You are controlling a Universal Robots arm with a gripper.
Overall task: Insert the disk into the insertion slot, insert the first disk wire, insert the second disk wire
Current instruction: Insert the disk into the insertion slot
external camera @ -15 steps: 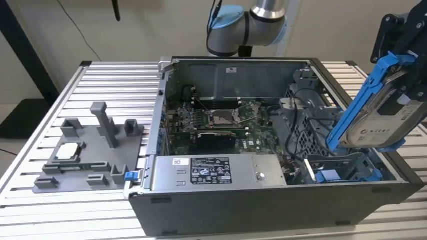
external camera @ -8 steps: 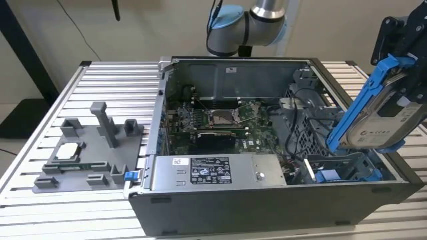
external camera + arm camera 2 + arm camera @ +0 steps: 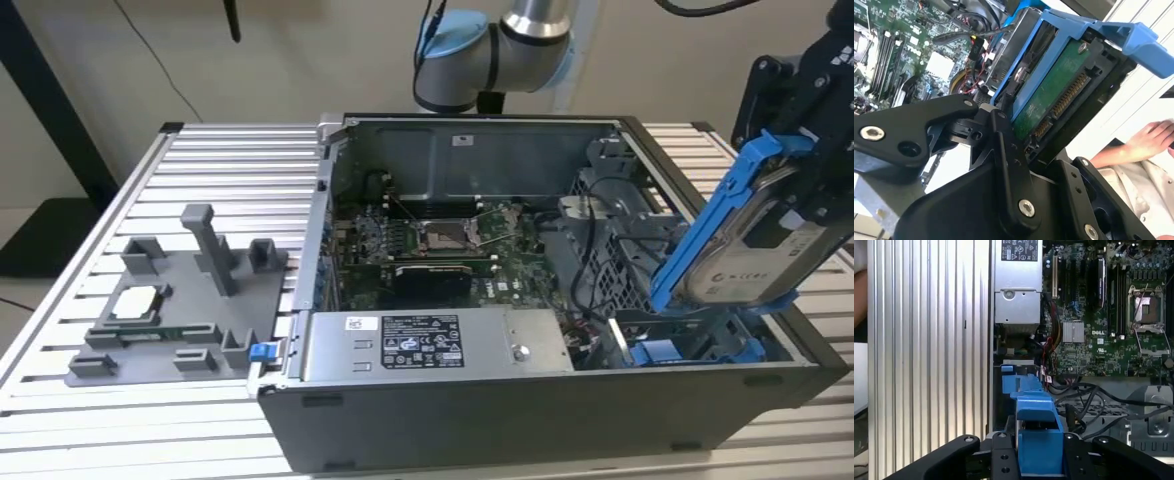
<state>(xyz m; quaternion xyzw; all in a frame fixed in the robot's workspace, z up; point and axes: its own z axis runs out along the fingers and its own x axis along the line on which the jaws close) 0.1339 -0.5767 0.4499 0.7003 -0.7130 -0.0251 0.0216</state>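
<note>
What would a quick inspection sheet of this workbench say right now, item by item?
Surface: ribbed metal table carrying an open computer case.
Job's things: the disk in its blue carrier, tilted, lower end over the insertion slot, not seated.
Clutter: grey fixture holding a processor chip, at the exterior view's left.
Grippers: gripper, fingers closed on the disk's carrier.
Cables: loose black wires inside the case beside the slot; the disk's connector is bare.
Surroundings: a person's hand in the second wrist view.
</note>
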